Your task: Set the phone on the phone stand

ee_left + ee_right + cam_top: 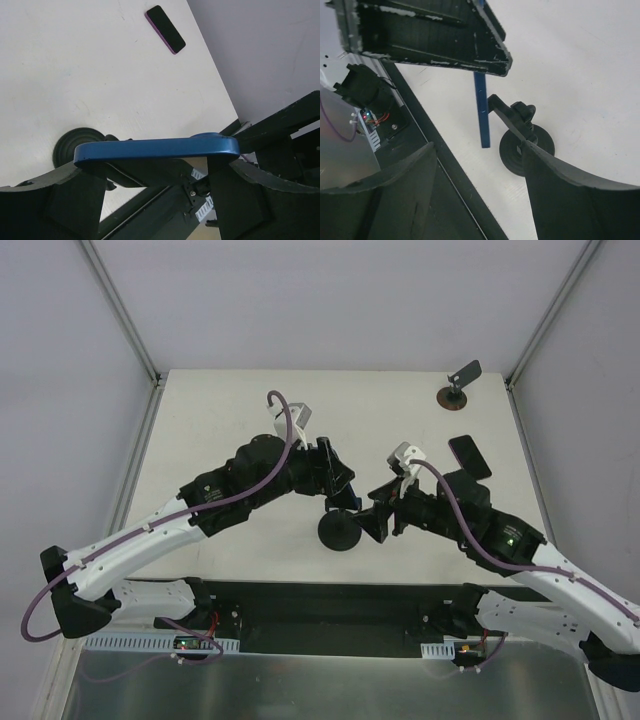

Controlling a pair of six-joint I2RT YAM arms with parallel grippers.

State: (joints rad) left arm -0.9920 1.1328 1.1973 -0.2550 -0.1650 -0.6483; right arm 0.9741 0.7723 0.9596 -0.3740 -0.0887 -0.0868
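The left arm reaches in over the middle of the desk (pixel 230 420), and its fingers (pixel 75 200) are clamped on the phone (pixel 155 149), one finger on each long side, so the left gripper (pixel 156 161) carries it off the surface. The phone's bluish edge shows as a long band between the two pads. It hangs just beside the phone stand (pixel 340 532), whose round black base sits flat on the desk near the front edge, between the two arms. In the right wrist view the phone stands edge-on, a thin blue strip with its lower end close to the disc base, and the stand's small clamp head comes right up to it; I cannot tell whether the two touch. The phone is not yet resting on the stand. The right gripper (pixel 476 150) comes in low from the other side with its fingers spread wide and nothing between them, one finger close against the stand's base. Further back on the right, a second phone with a pinkish rim (pixel 470 455) lies flat on the desk, and a brown-based stand (pixel 460 382) sits near the far right corner, well apart from both arms.
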